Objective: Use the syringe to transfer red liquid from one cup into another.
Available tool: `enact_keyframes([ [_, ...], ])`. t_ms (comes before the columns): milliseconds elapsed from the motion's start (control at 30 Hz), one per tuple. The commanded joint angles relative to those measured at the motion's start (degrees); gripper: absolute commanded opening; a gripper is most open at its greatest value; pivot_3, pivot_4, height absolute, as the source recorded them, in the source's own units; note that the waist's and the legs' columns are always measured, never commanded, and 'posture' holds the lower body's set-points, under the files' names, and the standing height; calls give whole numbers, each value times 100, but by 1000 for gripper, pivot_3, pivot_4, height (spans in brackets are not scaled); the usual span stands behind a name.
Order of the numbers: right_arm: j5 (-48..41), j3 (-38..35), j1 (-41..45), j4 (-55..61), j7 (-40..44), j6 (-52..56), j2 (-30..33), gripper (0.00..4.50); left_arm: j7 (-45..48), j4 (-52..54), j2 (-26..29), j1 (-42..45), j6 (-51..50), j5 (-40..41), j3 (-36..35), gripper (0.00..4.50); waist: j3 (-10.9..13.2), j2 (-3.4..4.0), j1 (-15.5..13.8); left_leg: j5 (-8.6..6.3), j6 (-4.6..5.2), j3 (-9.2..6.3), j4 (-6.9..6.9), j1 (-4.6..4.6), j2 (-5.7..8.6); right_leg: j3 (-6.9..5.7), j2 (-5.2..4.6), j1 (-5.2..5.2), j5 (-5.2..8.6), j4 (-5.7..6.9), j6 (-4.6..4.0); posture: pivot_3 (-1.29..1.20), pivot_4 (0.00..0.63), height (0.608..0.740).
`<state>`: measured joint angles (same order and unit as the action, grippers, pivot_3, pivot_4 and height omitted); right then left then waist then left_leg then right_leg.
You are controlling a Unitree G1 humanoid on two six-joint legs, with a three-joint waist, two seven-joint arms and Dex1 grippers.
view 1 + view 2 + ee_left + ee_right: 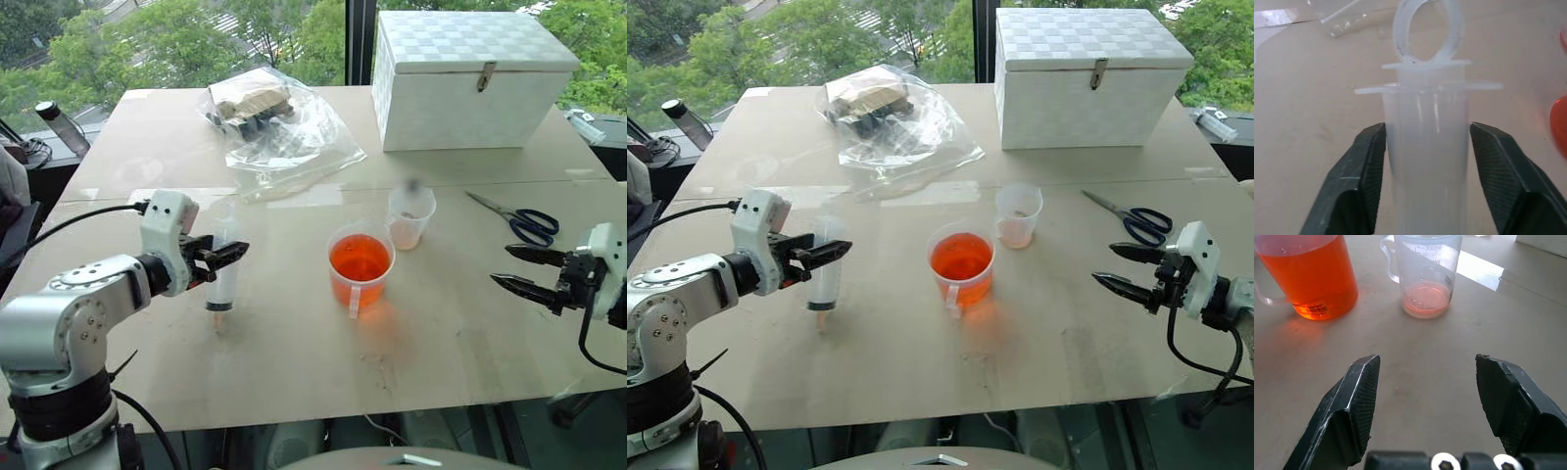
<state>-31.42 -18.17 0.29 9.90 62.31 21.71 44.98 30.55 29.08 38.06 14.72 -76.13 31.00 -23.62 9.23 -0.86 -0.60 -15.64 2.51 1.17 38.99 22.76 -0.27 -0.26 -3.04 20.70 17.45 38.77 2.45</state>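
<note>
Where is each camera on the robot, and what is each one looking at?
Head eyes: look down over the table; both arms show, with left gripper and right gripper.
Left wrist: looks along its fingers at the syringe standing between them.
Right wrist: looks past its open fingers at the orange beaker and small cup.
Shared: both cups appear in the head and right wrist views.

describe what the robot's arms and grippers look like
Both arms are silver-grey metal with rounded joint housings and a white block at the wrist. A black cable runs to each wrist. The left gripper and right gripper each have two black tapering fingers with finely ribbed inner pads; two hex screws sit at the base.
</note>
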Motion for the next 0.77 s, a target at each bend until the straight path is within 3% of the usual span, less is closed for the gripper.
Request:
enact_keyframes([
  [33,29,-92,-72,107,-122,-231,-85,3321,-30,77,-21,-18,1060,-154,-139,4442,0,0,-12,0,0,0,0,4,0,0,0,2,0,-4,0,0,150,740],
  [167,-191,-242,-407,312,-251,-52,-209,3321,229,463,-174,-374,1554,310,-581,4442,0,0,-18,-1,1,0,-14,10,0,-3,-6,0,0,-31,1,0,150,740],
  [267,-405,-332,-728,574,-305,159,-263,3321,682,1255,-253,-1387,1765,768,-844,4442,-2,3,35,-1,1,4,-34,11,0,2,-7,3,-1,-46,1,0,150,740],
  [300,-504,-361,-852,649,-283,243,-268,3866,893,1600,-300,-1933,1940,870,-848,4500,-3,4,50,-1,1,8,-46,9,0,6,-8,4,-1,-57,1,0,150,740],
  [333,-572,-388,-947,675,-259,268,-279,4079,1063,1886,-389,-2446,2209,879,-807,4500,-5,6,80,-1,0,8,-56,6,0,7,-8,2,-1,-66,1,0,150,740],
  [367,-567,-410,-1011,643,-249,215,-294,4475,1141,2103,-452,-2945,2450,796,-710,4500,-7,10,101,-1,0,8,-63,7,-1,7,-8,2,-1,-77,1,0,150,740],
  [500,-286,-459,-1260,157,-107,-213,-282,4475,1223,2313,-714,-4608,3630,-70,26,4500,-16,15,80,-2,2,9,-69,0,-1,5,-9,-7,-1,-82,-2,0,150,740],
  [767,113,-251,-1468,-301,117,-936,-419,4475,1076,1617,-932,-5315,5271,-1257,921,4500,-57,60,-19,-19,34,5,-67,-10,-1,-1,-13,-15,5,-80,-40,0,150,740],
])
